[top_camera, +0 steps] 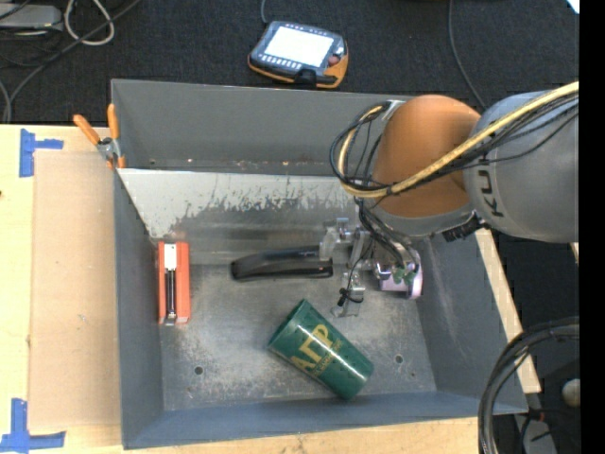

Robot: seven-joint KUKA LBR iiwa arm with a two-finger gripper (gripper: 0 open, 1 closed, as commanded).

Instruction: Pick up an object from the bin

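End effector [348, 301] hangs at right end of black handled tool [282, 268], green cup [319, 350] nearby; apart or together, unclear

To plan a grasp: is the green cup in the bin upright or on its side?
On its side. The green cup lies lengthwise on the bin floor, its lettered wall facing the camera.

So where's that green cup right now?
The green cup lies on its side low in the bin, just below the claw, right of the orange stapler.
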